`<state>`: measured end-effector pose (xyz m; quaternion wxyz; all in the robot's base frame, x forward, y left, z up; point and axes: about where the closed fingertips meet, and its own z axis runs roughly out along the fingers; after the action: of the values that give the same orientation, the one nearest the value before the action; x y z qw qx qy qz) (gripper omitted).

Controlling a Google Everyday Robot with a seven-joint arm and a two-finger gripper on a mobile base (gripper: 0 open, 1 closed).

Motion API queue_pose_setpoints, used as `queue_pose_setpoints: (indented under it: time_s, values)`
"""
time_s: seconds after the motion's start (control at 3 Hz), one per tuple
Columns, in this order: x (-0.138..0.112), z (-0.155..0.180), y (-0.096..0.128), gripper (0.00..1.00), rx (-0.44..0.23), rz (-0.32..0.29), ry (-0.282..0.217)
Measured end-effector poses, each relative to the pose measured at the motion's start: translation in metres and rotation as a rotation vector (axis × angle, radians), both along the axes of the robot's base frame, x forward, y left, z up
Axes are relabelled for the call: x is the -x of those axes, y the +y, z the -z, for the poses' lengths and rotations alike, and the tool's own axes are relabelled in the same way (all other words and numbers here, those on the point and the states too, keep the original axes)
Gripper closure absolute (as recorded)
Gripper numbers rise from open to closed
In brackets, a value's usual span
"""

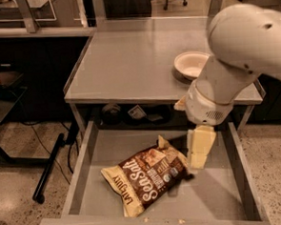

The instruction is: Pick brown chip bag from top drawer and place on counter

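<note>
The brown chip bag (147, 181) lies flat in the open top drawer (81, 177), left of centre, with its "Sea Salt" script facing up. My gripper (197, 164) hangs down from the white arm (233, 65) inside the drawer. Its cream tip is right at the bag's right end, touching or just above it. The grey counter (132, 57) is above and behind the drawer.
A white paper bowl (191, 64) sits at the counter's right side, partly behind my arm. Dark items lie on the shelf under the counter (131, 112). A black stand leg (50, 165) slants on the floor to the left of the drawer.
</note>
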<state>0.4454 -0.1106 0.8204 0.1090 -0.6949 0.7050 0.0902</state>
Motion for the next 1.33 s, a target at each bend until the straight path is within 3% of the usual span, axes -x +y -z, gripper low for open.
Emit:
queue_pose_setpoints:
  time_s: [0.33,1.33]
  values:
    - [0.001,0.037,0.012,0.0,-0.017,-0.009,0.05]
    - [-0.001,0.063,0.019,0.0,-0.02,-0.057,0.024]
